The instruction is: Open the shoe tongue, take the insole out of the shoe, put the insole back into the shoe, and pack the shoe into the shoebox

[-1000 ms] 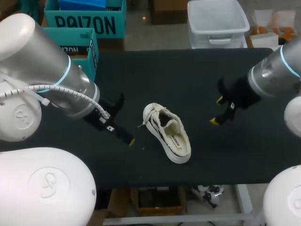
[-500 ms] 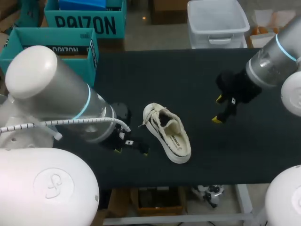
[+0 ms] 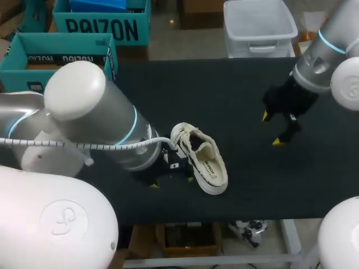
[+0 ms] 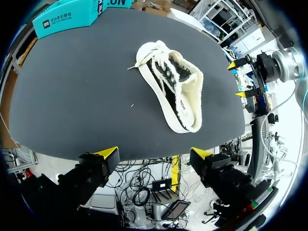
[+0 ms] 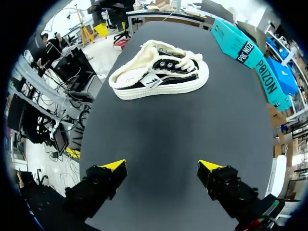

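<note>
Head view: left tool (image 3: 171,180) has swung in beside the shoe (image 3: 199,158), likely to start work (both tools gaping, empty); right tool (image 3: 272,129) has retreated.

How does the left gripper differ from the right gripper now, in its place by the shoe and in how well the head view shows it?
The left gripper is close beside the shoe; the right gripper is well away, bare table between. In the head view the left gripper is mostly hidden under its arm; the right gripper shows plainly. Both are open and hold nothing.
</note>
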`<state>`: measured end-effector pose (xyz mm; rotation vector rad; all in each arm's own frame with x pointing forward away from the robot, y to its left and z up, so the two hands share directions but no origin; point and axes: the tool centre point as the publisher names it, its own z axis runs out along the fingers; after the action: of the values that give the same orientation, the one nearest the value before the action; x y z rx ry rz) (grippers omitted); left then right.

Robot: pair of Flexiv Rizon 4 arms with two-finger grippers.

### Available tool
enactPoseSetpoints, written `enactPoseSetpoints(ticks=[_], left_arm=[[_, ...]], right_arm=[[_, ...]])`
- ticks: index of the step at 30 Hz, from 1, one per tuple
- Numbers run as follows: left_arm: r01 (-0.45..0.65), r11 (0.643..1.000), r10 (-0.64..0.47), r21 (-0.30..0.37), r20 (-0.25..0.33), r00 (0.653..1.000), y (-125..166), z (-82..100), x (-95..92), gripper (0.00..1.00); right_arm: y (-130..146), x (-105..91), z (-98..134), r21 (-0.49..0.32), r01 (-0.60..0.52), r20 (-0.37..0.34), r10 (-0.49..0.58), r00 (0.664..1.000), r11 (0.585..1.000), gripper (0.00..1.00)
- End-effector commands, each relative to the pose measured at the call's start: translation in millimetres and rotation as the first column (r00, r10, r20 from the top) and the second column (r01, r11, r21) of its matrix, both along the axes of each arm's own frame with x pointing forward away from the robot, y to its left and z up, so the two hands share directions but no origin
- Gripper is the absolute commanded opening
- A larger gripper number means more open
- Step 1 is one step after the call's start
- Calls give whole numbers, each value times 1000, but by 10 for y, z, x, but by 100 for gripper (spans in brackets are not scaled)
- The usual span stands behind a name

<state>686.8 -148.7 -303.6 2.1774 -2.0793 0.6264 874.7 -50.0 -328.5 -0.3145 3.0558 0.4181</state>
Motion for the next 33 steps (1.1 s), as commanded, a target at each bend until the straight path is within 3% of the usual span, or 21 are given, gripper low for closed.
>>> enactPoseSetpoints(ticks=[1,11,15,18,29,33], left_arm=[[-38,993,38,115,7,999,-340,-283,160,100],[-162,963,160,213,30,987,-492,-585,499,99],[-193,958,191,210,30,981,-520,-682,627,89],[-227,949,221,219,52,974,-540,-732,740,75],[-259,942,253,214,55,966,-621,-908,974,76],[-296,930,286,218,75,955,-628,-916,1065,58]], right_arm=[[-33,103,-27,-62,-275,-598,185,780,959,100],[-112,176,-62,-68,-360,-586,254,769,931,100],[-128,192,-85,-70,-375,-584,267,767,924,100],[-130,206,-109,-70,-386,-587,275,761,920,100],[-138,184,-173,-64,-398,-598,284,750,915,100],[-132,186,-212,-61,-400,-605,284,743,915,100]])
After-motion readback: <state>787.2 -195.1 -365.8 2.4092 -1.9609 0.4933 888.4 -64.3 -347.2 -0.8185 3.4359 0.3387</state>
